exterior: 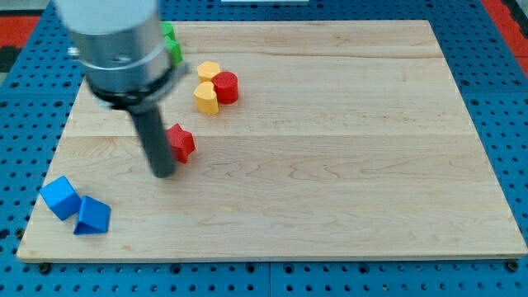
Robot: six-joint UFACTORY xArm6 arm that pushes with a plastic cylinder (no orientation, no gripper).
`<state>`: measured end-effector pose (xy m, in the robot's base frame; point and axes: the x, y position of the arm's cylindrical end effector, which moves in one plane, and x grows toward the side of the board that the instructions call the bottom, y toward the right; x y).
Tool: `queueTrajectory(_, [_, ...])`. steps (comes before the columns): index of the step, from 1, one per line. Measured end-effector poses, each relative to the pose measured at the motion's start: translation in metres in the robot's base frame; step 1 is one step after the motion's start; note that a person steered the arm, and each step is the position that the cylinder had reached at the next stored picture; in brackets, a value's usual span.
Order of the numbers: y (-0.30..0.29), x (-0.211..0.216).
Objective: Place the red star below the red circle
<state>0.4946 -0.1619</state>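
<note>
The red star (pixel 182 143) lies on the wooden board at the view's left of centre. The red circle (pixel 226 87) sits above and to the right of it, touching two yellow blocks (pixel 206 97) on its left. My tip (pixel 164 174) is at the end of the dark rod, just left of and slightly below the red star, touching or nearly touching its left side.
A second yellow block (pixel 209 71) sits above the first. A green block (pixel 172 43) is partly hidden behind the arm's grey body at the view's top left. Two blue blocks (pixel 60 196) (pixel 92 216) lie near the board's bottom left corner.
</note>
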Motion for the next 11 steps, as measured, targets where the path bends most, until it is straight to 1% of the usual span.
queueTrajectory(1, [0.005,-0.057])
queueTrajectory(2, [0.037,-0.075])
queueTrajectory(4, [-0.054,-0.055])
queueTrajectory(5, [-0.021,-0.004])
queueTrajectory(6, [0.034,-0.011])
queueTrajectory(7, [0.087,-0.026])
queueTrajectory(8, [0.117,-0.045])
queueTrajectory(10, [0.122,-0.075])
queueTrajectory(11, [0.164,-0.036])
